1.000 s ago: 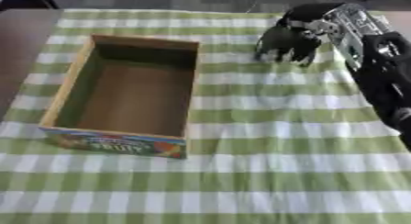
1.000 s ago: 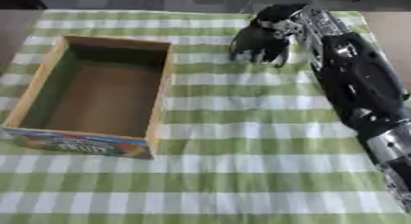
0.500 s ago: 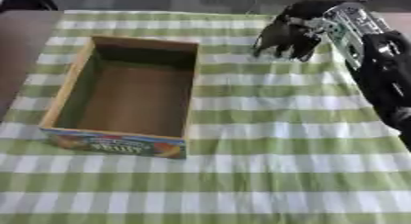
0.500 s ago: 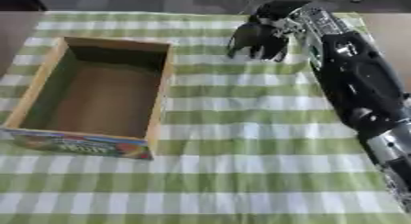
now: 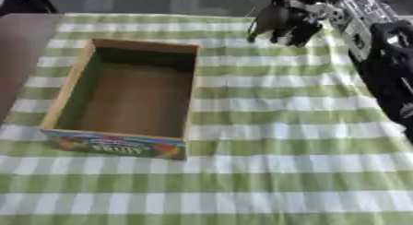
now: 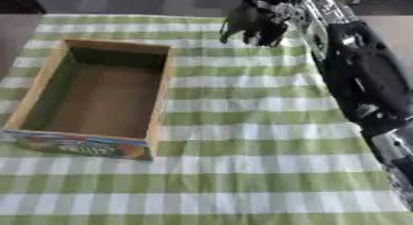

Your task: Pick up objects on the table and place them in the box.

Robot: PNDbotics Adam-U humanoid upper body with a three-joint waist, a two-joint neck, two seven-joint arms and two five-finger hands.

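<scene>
Tablecloth (image 5: pixel 266 141): you have a green and white checked cloth covering nearly the whole work surface, lying mostly flat, with slight wrinkles towards the middle.
Table (image 5: pixel 24 49): you can see bare brown tabletop past the cloth's left edge, and again at the far right corner in the right eye view.
Background: beyond the cloth's far edge, only dark blurred shapes you cannot make out.

My table (image 5: pixel 24 44), brown at its bare left edge, carries a green-and-white checked cloth (image 5: pixel 282 141). On the cloth's left half stands an open cardboard box (image 5: pixel 192 95), inside bare.
</scene>
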